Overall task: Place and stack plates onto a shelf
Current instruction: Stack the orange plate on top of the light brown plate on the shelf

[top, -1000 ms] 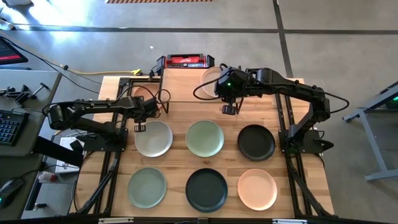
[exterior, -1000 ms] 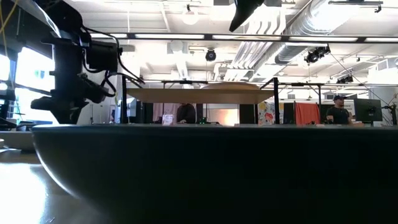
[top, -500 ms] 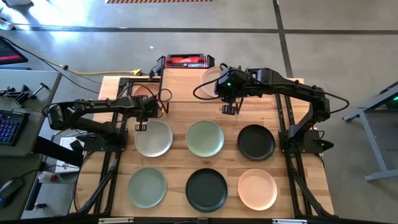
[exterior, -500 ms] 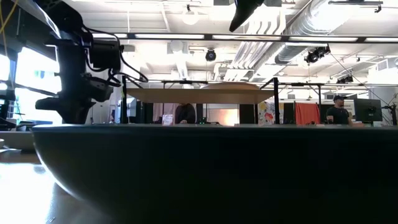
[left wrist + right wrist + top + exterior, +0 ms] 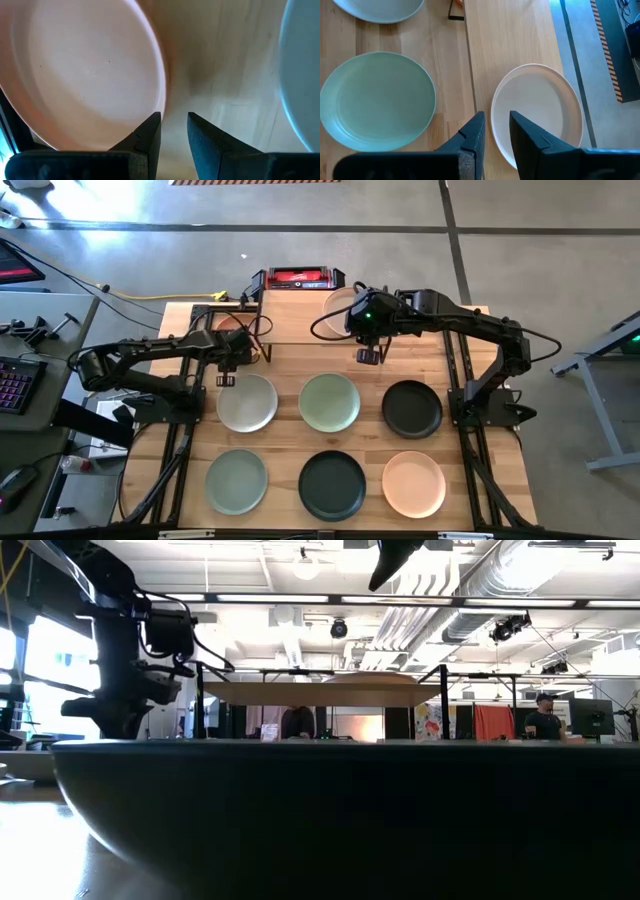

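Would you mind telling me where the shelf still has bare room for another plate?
The shelf is bare from its left end up to the white plate toward its right end. The tabletop in front is crowded: six plates in two rows, with only narrow wooden strips between them.

A red case [image 5: 296,277] is lying on the floor just behind the table [image 5: 492,442]. A yellow cable [image 5: 165,297] is running across the floor to its left. A keyboard [image 5: 14,383] is sitting on a desk [image 5: 45,310] at the left. A person [image 5: 545,713] is sitting in the room beyond.
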